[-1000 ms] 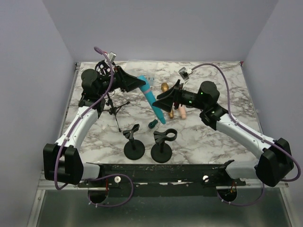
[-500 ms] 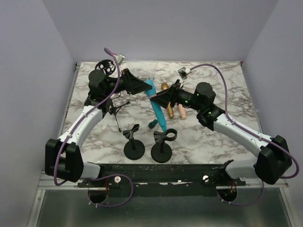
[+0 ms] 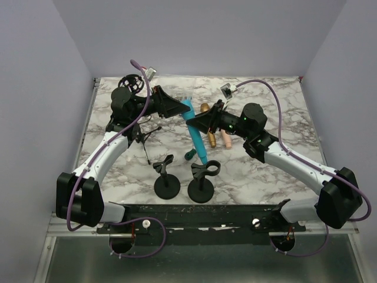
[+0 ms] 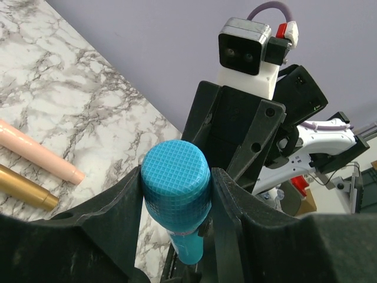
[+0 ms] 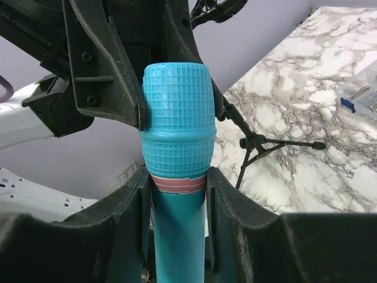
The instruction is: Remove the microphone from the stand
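Microphone (image 3: 198, 145), teal and tilted, has its mesh head pinched in the left hand (image 3: 182, 109). The right hand (image 3: 194, 122), directly opposite, pinches the handle just below that head.

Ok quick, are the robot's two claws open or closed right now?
Left gripper: closed on the head of the teal microphone.
Right gripper: closed on the same microphone, just below its head.

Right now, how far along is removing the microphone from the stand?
Done: the teal microphone looks free of the black stand, whose clip is empty. In hand: the left gripper clamps its head, the right gripper its neck. Left: lay it down and release.
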`<action>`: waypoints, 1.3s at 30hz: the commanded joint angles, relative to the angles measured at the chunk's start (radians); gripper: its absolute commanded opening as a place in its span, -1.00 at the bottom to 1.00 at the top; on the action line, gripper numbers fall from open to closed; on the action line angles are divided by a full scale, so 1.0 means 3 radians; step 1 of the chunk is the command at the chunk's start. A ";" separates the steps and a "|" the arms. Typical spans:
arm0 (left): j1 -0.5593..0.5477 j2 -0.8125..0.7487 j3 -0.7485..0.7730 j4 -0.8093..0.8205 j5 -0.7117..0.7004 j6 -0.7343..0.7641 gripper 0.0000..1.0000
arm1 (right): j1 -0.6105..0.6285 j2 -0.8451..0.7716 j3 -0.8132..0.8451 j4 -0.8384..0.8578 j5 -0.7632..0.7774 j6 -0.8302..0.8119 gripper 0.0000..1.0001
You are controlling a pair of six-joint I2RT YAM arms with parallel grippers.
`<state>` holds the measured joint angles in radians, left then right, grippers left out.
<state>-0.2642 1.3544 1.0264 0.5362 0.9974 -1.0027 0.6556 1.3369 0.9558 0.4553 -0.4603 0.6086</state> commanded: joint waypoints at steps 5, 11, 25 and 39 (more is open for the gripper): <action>-0.0050 0.0018 0.0147 -0.0243 0.0141 0.0213 -0.49 | 0.0029 -0.0073 0.0037 -0.0195 0.0465 -0.0173 -0.74; -0.0050 -0.0113 0.0202 -0.0634 0.0026 0.0619 0.57 | 0.0029 -0.0261 0.0019 -0.0555 0.0956 -0.0360 -0.97; -0.0092 -0.0715 0.0531 -0.2206 -0.1288 0.2358 0.93 | -0.0108 -0.0334 0.0057 -0.1624 0.2724 -0.1157 -0.99; -0.0157 -0.1880 -0.0127 -0.2133 -0.2328 0.3146 0.93 | -0.1040 0.0636 0.0492 -0.1735 0.1931 -0.1461 -0.99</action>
<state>-0.3080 0.8787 1.1019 -0.1474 0.4191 -0.1780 0.3489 1.4532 1.0233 -0.0528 0.1688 0.2340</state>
